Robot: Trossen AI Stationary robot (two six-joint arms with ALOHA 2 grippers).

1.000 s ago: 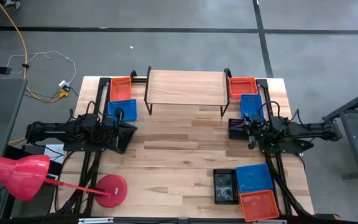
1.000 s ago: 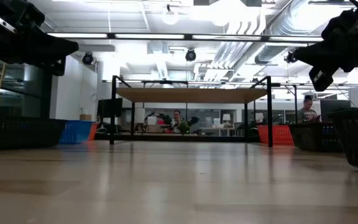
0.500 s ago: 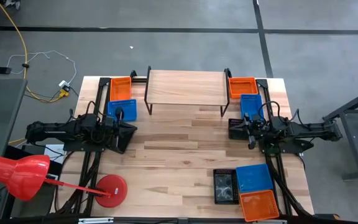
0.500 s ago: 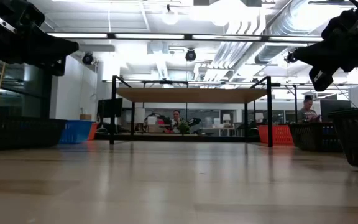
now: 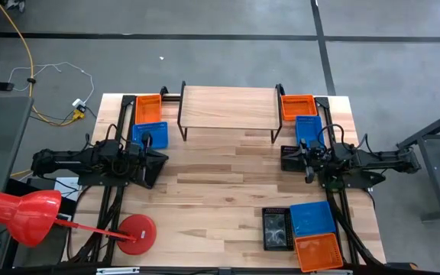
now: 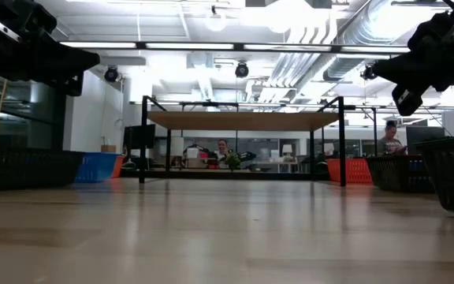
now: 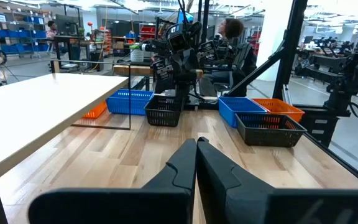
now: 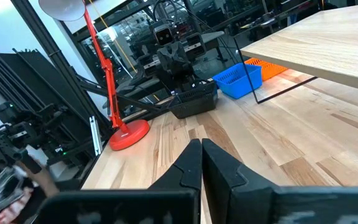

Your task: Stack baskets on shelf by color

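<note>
The shelf (image 5: 228,105) stands at the table's far middle with a bare top; in the low view the shelf (image 6: 243,120) is a plank on thin black legs. On its left lie an orange basket (image 5: 148,108) and a blue basket (image 5: 150,133), with a black basket (image 8: 194,102) below my left arm. On its right lie an orange basket (image 5: 298,106), a blue one (image 5: 308,130) and a black one (image 7: 165,111). My left gripper (image 7: 196,143) is shut above the table's left side. My right gripper (image 8: 201,144) is shut over the right side, facing it.
At the near right corner sit a black basket (image 5: 276,228), a blue basket (image 5: 312,218) and an orange basket (image 5: 318,251). A red lamp stands with its round base (image 5: 135,233) at the near left. Bare wood lies between the arms, in front of the shelf.
</note>
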